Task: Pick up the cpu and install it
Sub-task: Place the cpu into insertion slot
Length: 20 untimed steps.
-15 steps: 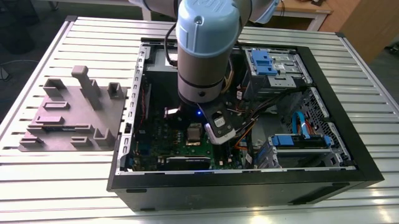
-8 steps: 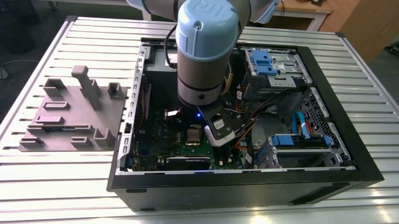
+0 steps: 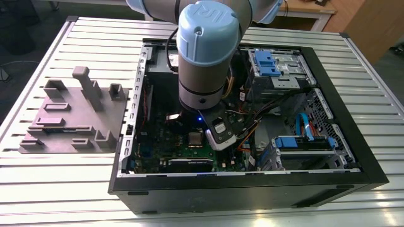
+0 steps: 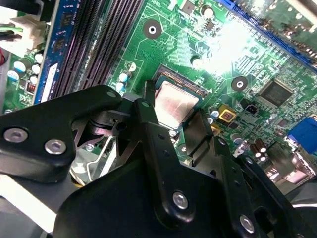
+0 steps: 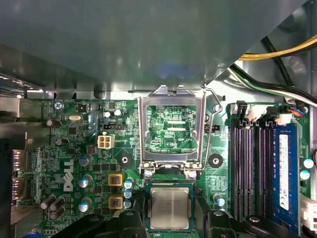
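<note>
The cpu [image 5: 170,206], a small square chip with a silver top, is level just over the open socket on the green motherboard [image 5: 74,163]. My gripper [image 5: 171,224] is shut on it, with one black finger [image 4: 147,111] against each of two opposite edges. A strip of gold socket contacts [image 4: 183,82] shows past the chip's far edge in the second wrist view. The socket's metal frame [image 5: 171,124] stands flipped open just beyond the chip. In the exterior view the cpu [image 3: 196,138] shows under the arm's wrist, inside the computer case [image 3: 246,189].
Black memory slots [image 5: 252,168] and a blue slot [image 5: 285,173] run beside the socket. Yellow and black cables [image 5: 277,54] cross one corner of the case. Blue drive bays [image 3: 303,142] fill the case at the exterior view's right. A grey fixture block [image 3: 73,118] sits on the slatted table [image 3: 50,189].
</note>
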{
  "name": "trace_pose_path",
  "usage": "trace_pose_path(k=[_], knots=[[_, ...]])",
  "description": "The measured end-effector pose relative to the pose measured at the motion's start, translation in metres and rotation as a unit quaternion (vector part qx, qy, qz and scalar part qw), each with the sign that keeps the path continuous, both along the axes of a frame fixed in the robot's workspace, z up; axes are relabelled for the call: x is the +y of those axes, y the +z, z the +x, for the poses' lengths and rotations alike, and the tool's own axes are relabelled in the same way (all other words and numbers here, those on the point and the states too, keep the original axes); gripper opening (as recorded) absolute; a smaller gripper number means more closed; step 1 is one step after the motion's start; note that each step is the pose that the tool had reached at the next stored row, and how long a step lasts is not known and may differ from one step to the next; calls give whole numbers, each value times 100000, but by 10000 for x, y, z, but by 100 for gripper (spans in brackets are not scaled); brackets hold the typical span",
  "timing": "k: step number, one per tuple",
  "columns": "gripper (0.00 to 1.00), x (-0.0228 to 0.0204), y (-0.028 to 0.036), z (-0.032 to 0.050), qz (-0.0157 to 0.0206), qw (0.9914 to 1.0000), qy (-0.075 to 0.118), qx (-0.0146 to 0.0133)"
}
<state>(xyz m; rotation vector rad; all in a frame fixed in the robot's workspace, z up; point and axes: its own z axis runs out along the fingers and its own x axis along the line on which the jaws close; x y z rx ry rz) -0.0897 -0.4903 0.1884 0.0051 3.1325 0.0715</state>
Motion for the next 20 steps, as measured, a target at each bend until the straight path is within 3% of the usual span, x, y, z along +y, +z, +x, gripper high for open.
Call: trace_pose_path(k=[10,20], knots=[[47,-8,-17,0,36,100000,-108,-19],[47,-8,22,0,44,100000,-128,-22]])
